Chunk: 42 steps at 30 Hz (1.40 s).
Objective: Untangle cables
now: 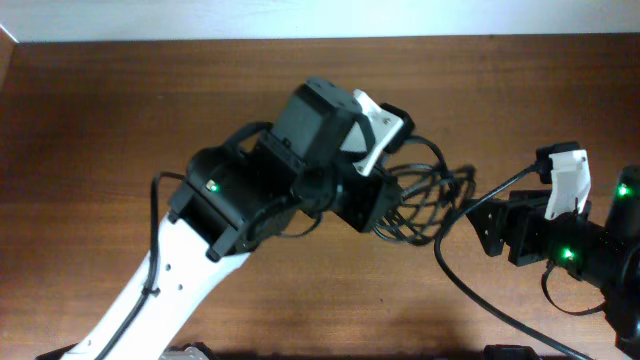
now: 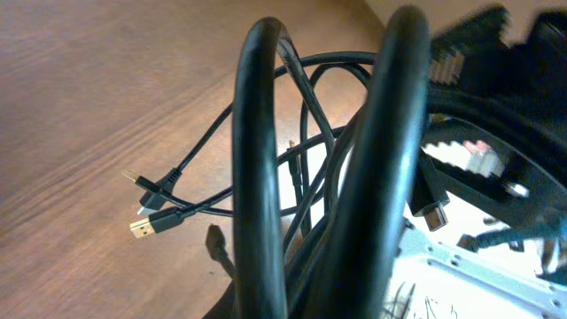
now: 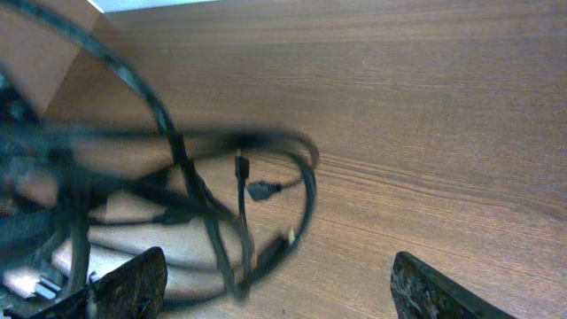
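Holding the cable bundle (image 1: 432, 190) clamped in my left gripper (image 1: 378, 205), I'd ease the wide-apart right gripper (image 3: 282, 288) onto one loose loop, close, then pull slowly away.

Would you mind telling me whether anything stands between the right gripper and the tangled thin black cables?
Nothing visible does: the open right gripper points straight at the thin black cables, whose nearest loops sit just ahead of its fingers over the brown wooden table.
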Motion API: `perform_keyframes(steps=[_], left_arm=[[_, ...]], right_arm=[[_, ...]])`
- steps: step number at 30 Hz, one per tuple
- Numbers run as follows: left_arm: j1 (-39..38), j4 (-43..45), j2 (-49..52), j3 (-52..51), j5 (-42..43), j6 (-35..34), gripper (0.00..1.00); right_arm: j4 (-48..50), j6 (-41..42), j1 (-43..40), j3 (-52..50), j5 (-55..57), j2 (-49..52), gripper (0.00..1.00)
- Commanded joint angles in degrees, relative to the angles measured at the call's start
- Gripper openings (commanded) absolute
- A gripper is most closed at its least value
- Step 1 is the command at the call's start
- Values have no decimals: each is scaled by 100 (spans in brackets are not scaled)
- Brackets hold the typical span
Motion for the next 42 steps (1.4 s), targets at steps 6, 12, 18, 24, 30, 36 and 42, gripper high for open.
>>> perform_keyframes(steps=[6,12,18,24,30,36,42], left_arm=[[-264,76,-63,76,426,-57,0],[-264,81,-236,76,490,-57,0],[-243,81,-697,76,251,-55,0],[-243,74,-1080,76,-433,-57,0],[-243,-26,-1137,74,-896,-55,0],[-245,-118,-1137,74,-1196,-59,0],[-249,63,-1108,74,-1193,-356,0]], right_arm=[[28,1213,-13,17,1974,203,80],[-66,1600,-13,17,2500,422,80],[-127,1904,-13,17,2562,564,80],[-319,2011,-11,17,2559,562,80],[-339,1982,-11,17,2275,420,80],[-245,1801,-11,17,2052,-201,81],[11,-85,-11,17,-229,-691,86]])
